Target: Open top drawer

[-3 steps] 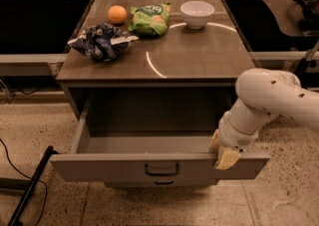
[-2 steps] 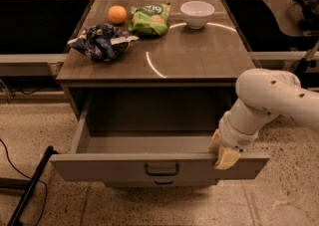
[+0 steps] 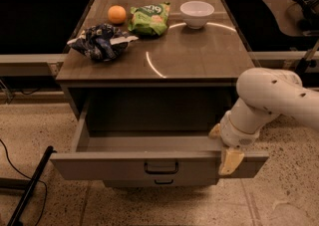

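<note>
Top drawer (image 3: 109, 166) stands well out beneath the cabinet top (image 3: 199, 58); gripper (image 3: 223, 150) sits at the right end of its front panel, fingers (image 3: 231, 161) spread open around the panel's top edge (one inside, one outside), clear of the handle (image 3: 161, 168).

The top drawer (image 3: 99, 168) is seen pulled out below the tabletop (image 3: 199, 56). The gripper (image 3: 223, 146) is placed at the right end of the drawer's front, right of the handle (image 3: 161, 168). Along the tabletop's back, an orange (image 3: 116, 14), a snack bag (image 3: 149, 19) and a bowl (image 3: 197, 13) are lined up left to right; a crumpled bag (image 3: 102, 42) is set before the orange.
</note>
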You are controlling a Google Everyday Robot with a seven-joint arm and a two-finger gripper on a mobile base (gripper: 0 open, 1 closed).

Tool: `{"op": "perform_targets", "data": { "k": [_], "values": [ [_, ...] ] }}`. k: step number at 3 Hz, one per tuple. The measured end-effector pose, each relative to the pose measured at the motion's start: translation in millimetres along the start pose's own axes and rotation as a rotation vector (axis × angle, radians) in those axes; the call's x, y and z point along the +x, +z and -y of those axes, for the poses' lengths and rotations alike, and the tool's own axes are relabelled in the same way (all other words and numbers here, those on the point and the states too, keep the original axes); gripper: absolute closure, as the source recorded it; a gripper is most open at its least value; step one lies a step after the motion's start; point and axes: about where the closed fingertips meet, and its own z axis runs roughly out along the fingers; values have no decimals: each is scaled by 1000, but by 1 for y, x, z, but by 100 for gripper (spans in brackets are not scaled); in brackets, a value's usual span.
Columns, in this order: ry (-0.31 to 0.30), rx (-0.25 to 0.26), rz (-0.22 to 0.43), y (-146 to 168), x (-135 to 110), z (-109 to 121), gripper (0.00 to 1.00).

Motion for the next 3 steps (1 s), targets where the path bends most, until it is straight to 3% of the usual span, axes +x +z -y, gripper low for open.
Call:
{"op": "perform_targets", "data": {
  "k": [1,3],
  "values": [
    [-17,5,-14,-10,1,-1,0],
    [-20,132,-115,-95,10,-9,0]
  ]
}}
